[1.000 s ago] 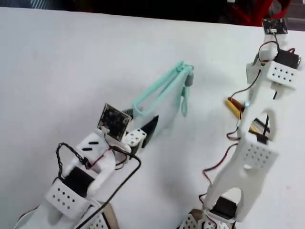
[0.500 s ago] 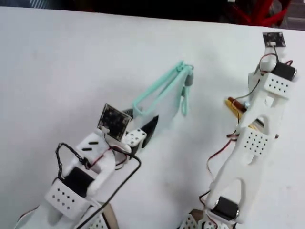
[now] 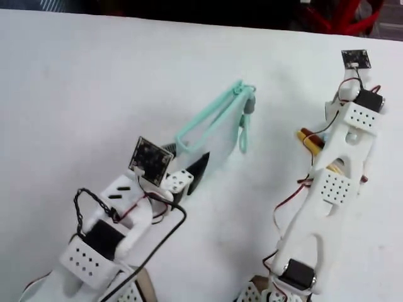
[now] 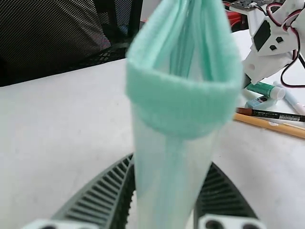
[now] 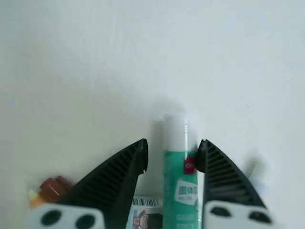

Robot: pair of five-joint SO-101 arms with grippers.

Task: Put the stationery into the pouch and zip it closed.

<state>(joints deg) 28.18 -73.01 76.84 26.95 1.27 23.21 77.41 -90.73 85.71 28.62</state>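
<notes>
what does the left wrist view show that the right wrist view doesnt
Left wrist: the mint pouch, its mouth open toward the camera, clamped between the fingers of the left gripper. Right wrist: the right gripper open, straddling the glue stick from close above. Shared: that glue stick and the white table.

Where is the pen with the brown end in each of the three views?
High view: the pen lies on the table, its brown end sticking out from under the right arm.
Left wrist view: the pen lies past the pouch, beside a yellow pencil.
Right wrist view: its brown end shows beside the right gripper.
Shared landmark: the green glue stick, near the pen in both wrist views.
</notes>
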